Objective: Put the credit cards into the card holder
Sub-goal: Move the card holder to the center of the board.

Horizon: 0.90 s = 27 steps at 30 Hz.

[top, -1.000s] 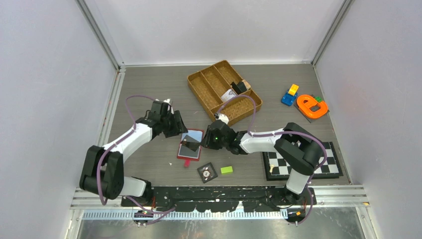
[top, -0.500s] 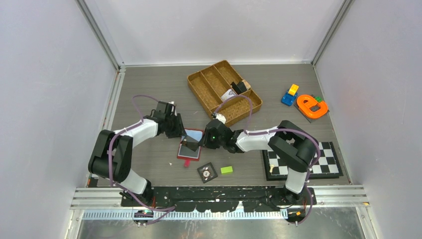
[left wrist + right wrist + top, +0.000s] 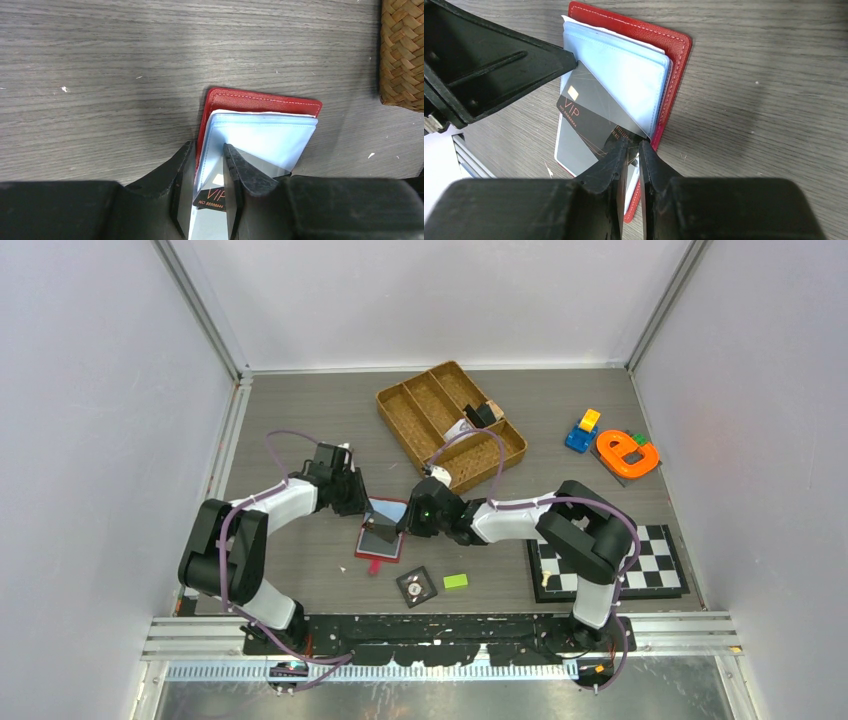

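Observation:
The card holder [image 3: 380, 556] is a red wallet lying open on the table, its light blue pockets [image 3: 260, 135] facing up. A black credit card [image 3: 584, 117] with orange VIP lettering lies slanted across it, one corner tucked under a blue pocket leaf. My right gripper [image 3: 633, 144] is around the card's near corner, fingers almost together. My left gripper [image 3: 206, 147] straddles the wallet's edge and the blue leaf, with a narrow gap between its fingers. In the overhead view the left gripper [image 3: 365, 508] and right gripper [image 3: 402, 528] meet over the wallet from either side.
A woven brown tray [image 3: 385, 400] stands just behind the wallet; its corner shows in the left wrist view [image 3: 402, 55]. A black dial tile [image 3: 415, 586] and a green block [image 3: 456, 581] lie in front. A checkerboard [image 3: 660, 565] and coloured toys [image 3: 627, 453] sit to the right.
Both grippers' jaws have narrowed. The left arm folded in closer to the wallet and the right gripper edged left; the card stays slanted over the wallet.

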### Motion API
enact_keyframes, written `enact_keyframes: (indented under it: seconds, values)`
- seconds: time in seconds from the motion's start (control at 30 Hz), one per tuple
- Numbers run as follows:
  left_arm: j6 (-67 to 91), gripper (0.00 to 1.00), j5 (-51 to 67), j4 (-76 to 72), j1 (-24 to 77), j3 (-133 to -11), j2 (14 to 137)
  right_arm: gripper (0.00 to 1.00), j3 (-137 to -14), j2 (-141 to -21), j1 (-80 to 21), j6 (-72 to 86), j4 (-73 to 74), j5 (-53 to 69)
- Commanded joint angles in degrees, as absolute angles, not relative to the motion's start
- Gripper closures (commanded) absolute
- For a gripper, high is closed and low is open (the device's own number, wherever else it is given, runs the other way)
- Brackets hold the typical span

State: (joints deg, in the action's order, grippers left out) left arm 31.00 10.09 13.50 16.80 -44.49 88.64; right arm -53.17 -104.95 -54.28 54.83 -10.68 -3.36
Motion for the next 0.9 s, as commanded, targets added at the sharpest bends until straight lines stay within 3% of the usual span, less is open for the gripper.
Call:
enact_keyframes:
  seconds: [0.0, 0.87]
  values:
    - [30.5, 0.72, 10.3, 11.9, 16.6, -45.3, 89.1, 0.81, -54.4, -104.5, -54.7, 54.6, -11.1, -5.6]
    - [30.7, 0.74, 10.5, 12.0, 16.6, -45.4, 89.1, 0.82, -54.6, -104.0, -55.3, 54.6, -9.8, -8.0]
